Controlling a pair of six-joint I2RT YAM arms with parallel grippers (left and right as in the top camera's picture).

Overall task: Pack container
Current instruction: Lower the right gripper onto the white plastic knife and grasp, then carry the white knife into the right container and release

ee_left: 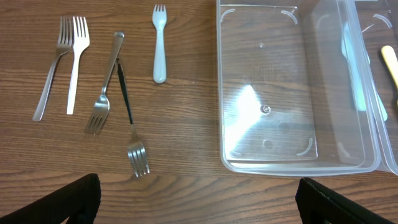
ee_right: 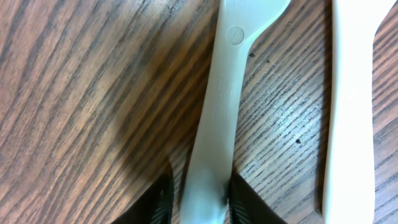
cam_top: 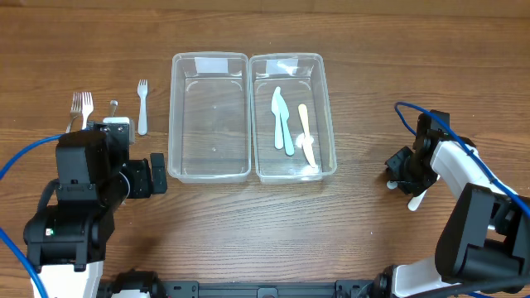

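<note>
Two clear plastic containers stand side by side mid-table. The left container point(cam_top: 209, 170) is empty and also shows in the left wrist view point(ee_left: 292, 163). The right container point(cam_top: 325, 116) holds a pale green knife point(cam_top: 279, 116), a cream utensil point(cam_top: 304, 124) and a white one. My right gripper point(cam_top: 404, 175) is low at the table on the right, closing on the handle of a white plastic utensil point(ee_right: 217, 112). A second white utensil point(ee_right: 348, 93) lies beside it. My left gripper point(ee_left: 196, 202) is open and empty, left of the containers.
Several forks lie at the far left: two metal forks point(ee_left: 50, 68) point(ee_left: 104, 87), a white fork point(ee_left: 76, 62), a dark-handled fork point(ee_left: 130, 124) and a pale plastic fork point(ee_left: 160, 43). Some of them also show in the overhead view point(cam_top: 80, 106).
</note>
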